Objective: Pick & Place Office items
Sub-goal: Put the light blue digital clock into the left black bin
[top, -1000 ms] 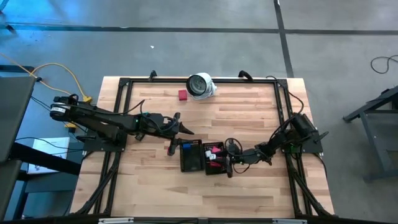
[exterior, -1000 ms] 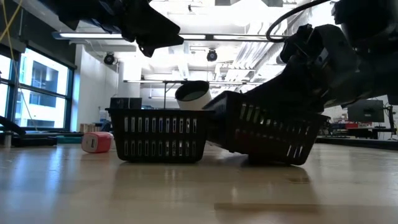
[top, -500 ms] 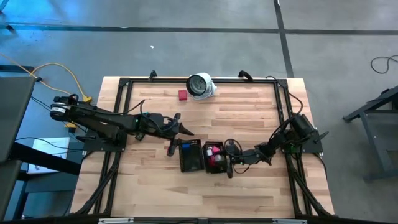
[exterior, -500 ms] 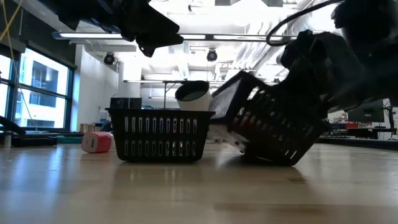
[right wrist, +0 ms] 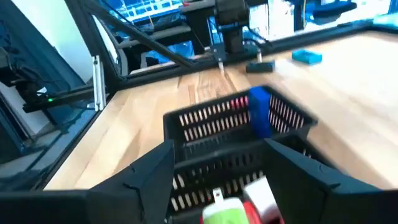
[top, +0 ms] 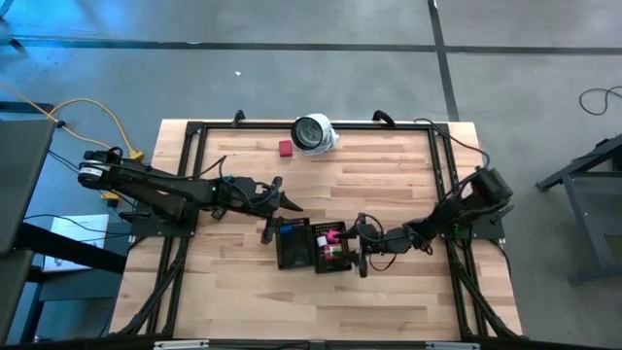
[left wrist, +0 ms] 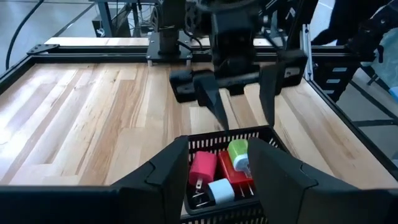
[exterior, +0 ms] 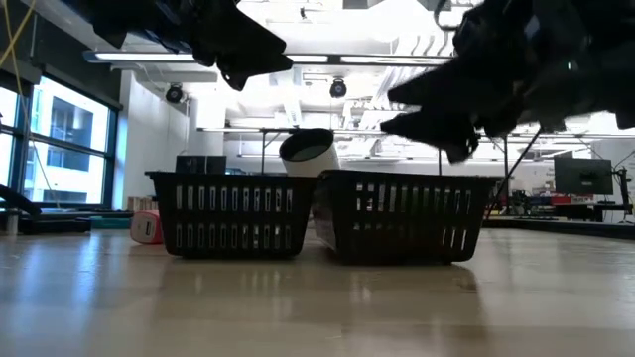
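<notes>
Wooden tabletop: your pink, red, green and white office items lie in the right black tray, a blue piece in the left tray. Your right gripper hangs spread beside them — left gripper, fingers parted, hovers behind.

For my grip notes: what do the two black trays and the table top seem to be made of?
Black trays: likely moulded plastic, matte; thin walls with even slots. Table top: wood, lightly glossy; pale planks with grain, and a soft reflection in the low view.
</notes>
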Available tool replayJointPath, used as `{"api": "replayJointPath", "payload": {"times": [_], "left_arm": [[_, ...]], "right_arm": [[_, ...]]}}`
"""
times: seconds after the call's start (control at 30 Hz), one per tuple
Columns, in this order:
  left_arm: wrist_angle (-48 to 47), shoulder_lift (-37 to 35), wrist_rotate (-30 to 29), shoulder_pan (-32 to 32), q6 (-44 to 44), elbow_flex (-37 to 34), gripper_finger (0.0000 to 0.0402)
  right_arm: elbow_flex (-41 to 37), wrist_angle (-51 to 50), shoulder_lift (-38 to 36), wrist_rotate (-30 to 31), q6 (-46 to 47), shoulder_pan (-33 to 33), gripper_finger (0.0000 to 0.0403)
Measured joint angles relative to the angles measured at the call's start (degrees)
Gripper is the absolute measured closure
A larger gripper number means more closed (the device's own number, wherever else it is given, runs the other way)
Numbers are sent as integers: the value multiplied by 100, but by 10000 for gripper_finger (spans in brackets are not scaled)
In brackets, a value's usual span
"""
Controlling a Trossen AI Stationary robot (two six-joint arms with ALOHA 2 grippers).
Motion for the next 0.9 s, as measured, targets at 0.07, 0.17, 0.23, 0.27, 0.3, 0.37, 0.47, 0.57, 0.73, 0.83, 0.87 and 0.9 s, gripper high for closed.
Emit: {"api": "replayJointPath", "payload": {"times": [0.07,0.17,0.23,0.27,0.3,0.37,0.47,0.57,0.73,0.83,0.87,0.9], "left_arm": [[-4,0,-7,1,33,0,243],[12,-11,-133,8,84,-70,243],[-12,-76,-387,6,87,-171,243],[-8,-136,-482,6,83,-232,243],[-9,-221,-559,7,81,-308,243],[-7,-425,-693,9,40,-459,243],[-4,-893,-782,8,-6,-714,243],[-51,-1386,-1037,7,-118,-952,243],[-222,-1876,-1419,5,-348,-1204,243],[-437,-1894,-1766,9,-441,-1222,243],[-472,-1890,-1869,11,-472,-1222,243],[-511,-1889,-1956,10,-491,-1222,243]], "right_arm": [[0,-282,-294,2,-87,0,177],[0,-612,-708,95,-340,-2,176],[0,-733,-964,269,-553,-2,176],[0,-786,-1098,364,-655,0,176],[0,-851,-1226,470,-764,0,176],[0,-953,-1476,565,-1012,-2,176],[0,-1176,-1829,780,-1329,-2,176],[0,-1450,-2124,1087,-1514,-2,175],[2,-1883,-2430,1518,-1723,-7,174],[0,-2125,-2513,1876,-1896,-8,174],[0,-2143,-2536,1991,-1950,-19,174],[2,-2154,-2544,2093,-1972,-34,174]]}}
